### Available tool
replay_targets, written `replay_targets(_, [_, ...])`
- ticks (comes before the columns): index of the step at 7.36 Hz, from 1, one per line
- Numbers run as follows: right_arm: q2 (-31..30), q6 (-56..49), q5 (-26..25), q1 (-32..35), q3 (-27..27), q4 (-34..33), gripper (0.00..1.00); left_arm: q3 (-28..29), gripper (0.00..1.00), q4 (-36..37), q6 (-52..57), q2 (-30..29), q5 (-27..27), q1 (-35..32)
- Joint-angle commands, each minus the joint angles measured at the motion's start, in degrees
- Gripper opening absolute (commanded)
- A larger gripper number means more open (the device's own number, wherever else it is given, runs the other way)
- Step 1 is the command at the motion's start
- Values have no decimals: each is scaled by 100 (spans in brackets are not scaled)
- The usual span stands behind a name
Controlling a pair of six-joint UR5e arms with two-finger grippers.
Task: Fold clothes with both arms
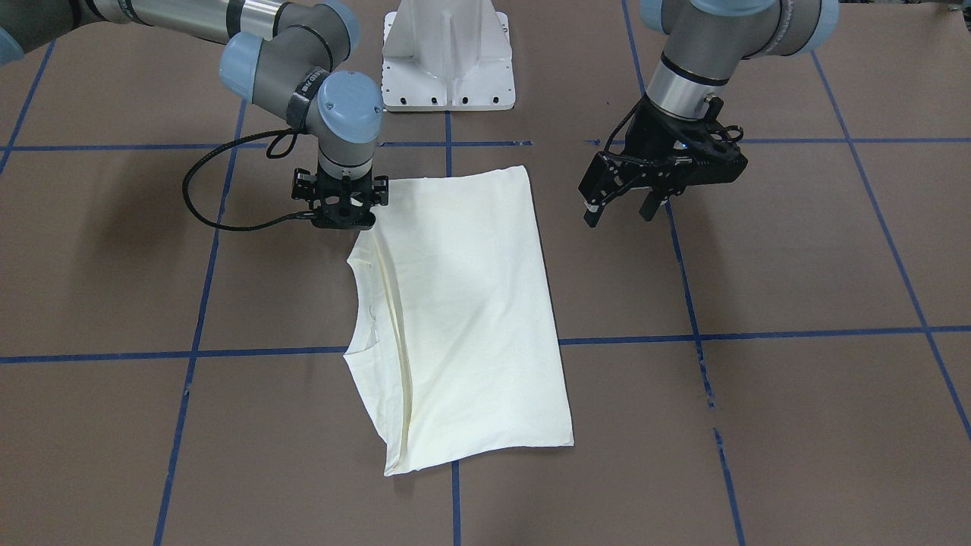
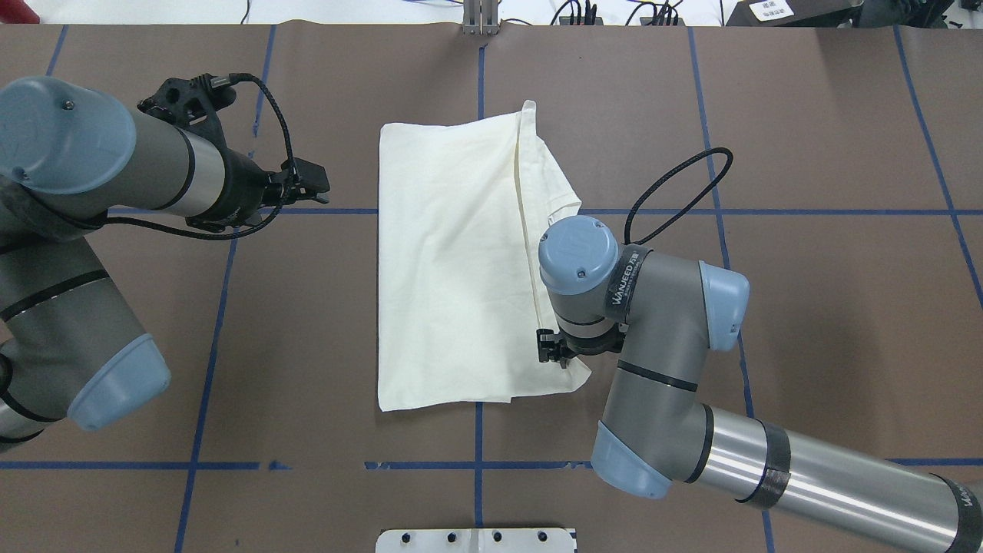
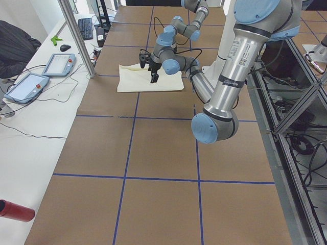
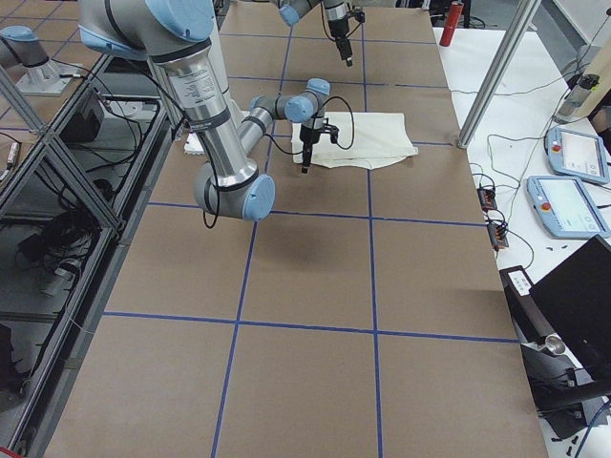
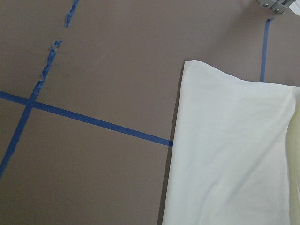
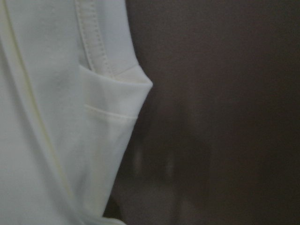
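Front view, T-shirt [image 1: 463, 318]: folded into a tall cream rectangle at frame centre, plain side up, lying flat on the table [image 1: 796, 425]. Its collar [image 1: 362, 307] curves along the left edge.
Front view, right gripper [image 1: 341, 212]: left of centre, pointing straight down at the shirt's upper left corner. The wrist hides the jaws, so I cannot tell their spread. A black cable [image 1: 183, 188] loops out to its left.
Front view, left gripper [image 1: 618, 216]: upper right, tilted, off the table and well apart from the shirt's right edge. Its jaws are spread wide and hold nothing.
Front view, white base [image 1: 447, 61]: top centre, between the right arm [image 1: 303, 68] and the left arm [image 1: 690, 68].
Overhead view, T-shirt: frame centre, lying across a blue tape line [image 2: 768, 212], with a folded flap down its right side.
Overhead view, right gripper: under its own wrist at the shirt's lower right edge, jaws hidden.
Overhead view, left gripper: upper left of the frame, beside the shirt but apart from it.
Left side view, T-shirt: small, upper centre, with the far arm's gripper over it.
Right side view, T-shirt: upper centre, with the near arm's gripper hanging at its left edge.
Left wrist view, T-shirt: one corner and a straight edge fill the lower right, with tape lines crossing at the left.
Right wrist view, T-shirt: fills the left half, a ribbed band at the top, dark table to the right. The jaws are too blurred to tell.
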Motion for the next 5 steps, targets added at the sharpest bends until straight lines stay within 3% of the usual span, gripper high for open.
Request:
replay_targets(1, [-91, 0, -8, 60, 79, -12, 100, -3, 100, 0, -3, -8, 0, 25])
replay_targets(5, [57, 8, -25, 333, 649, 276, 100, 5, 100, -26, -56, 9, -35, 165])
